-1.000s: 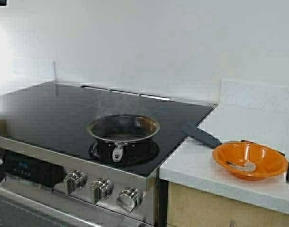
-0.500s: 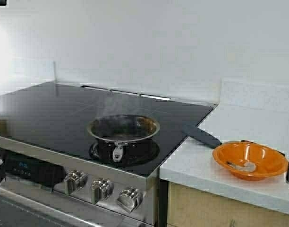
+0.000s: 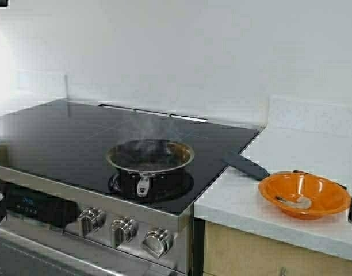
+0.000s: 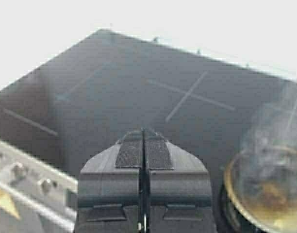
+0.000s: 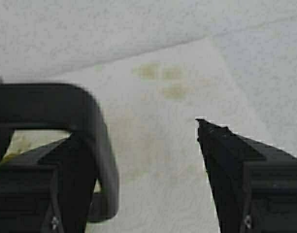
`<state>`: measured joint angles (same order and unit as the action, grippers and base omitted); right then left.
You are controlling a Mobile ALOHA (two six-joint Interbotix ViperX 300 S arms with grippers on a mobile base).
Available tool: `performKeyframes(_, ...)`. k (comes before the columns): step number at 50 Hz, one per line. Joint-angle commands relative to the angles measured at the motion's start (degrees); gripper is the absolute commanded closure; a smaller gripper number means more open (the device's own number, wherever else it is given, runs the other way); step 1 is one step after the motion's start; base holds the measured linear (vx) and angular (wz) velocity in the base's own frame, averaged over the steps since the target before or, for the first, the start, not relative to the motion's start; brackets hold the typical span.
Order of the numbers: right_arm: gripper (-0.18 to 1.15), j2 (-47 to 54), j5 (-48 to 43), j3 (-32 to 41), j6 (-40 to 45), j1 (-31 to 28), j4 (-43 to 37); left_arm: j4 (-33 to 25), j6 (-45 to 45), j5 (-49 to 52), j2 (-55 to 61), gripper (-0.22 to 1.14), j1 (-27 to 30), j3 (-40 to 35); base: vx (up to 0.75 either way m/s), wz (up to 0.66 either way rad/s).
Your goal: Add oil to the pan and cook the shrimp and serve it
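So the pan (image 3: 150, 156) is sitting on the front burner of the stove (image 3: 61, 138), smoking away, with what looks like oil browning on its bottom in the left wrist view, so we'd say the oil step is done. The shrimp (image 3: 295, 201) looks like that pale piece lying in the orange bowl (image 3: 305, 194) on the surface (image 3: 291, 152) to the right, well apart from the pan. Whether it's cooked and served already or not yet in, we can't tell. Our left hand (image 4: 143, 155) is clenched on nothing, held up in front of the stove, away from the pan. Our right hand (image 5: 153, 170) is released, over a stained paper towel (image 5: 158, 111), with a black handle (image 5: 90, 141) by one finger.
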<state>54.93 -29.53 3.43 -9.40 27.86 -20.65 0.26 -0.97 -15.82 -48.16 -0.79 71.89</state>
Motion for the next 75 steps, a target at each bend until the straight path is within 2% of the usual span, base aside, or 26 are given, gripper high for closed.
performKeyframes(1,0.06,-2.7,1.0,-0.2,0.0,0.2,0.3,0.1,0.0,-0.4,0.2,0.89,0.1,-0.6,0.0,0.0)
performKeyframes(31,0.07,-11.3,2.2,-12.7,0.2,0.1,1.9,0.1,-0.7,-0.4,0.0,0.88,0.1,-0.5,0.0,0.0)
performKeyframes(42,0.1,-19.2,7.8,-17.8,-0.5,-1.1,1.9,0.1,-1.1,-0.4,0.0,0.88,0.1,-0.7,0.0,0.0)
performKeyframes(48,0.25,-24.3,11.0,-18.6,-1.6,-2.5,2.1,0.1,-1.4,-0.4,-0.1,0.89,0.1,-0.9,0.0,0.0)
performKeyframes(55,0.59,-31.0,16.5,-18.5,-5.7,-5.3,2.5,0.1,-1.7,0.1,-0.6,0.88,0.1,-1.0,0.0,0.0)
performKeyframes(62,0.83,-37.3,20.9,-18.8,-9.5,-8.8,2.5,0.1,-1.6,0.2,-2.1,0.88,0.1,-1.1,0.0,0.0)
performKeyframes(67,0.92,-41.9,23.1,-20.3,-11.8,-11.8,2.6,0.1,-1.6,0.2,-2.9,0.89,0.1,-1.1,0.0,0.0)
performKeyframes(75,0.91,-48.3,29.4,-22.3,-13.9,-17.3,2.9,0.1,-1.7,0.3,-3.3,0.89,0.1,-1.2,0.0,0.0)
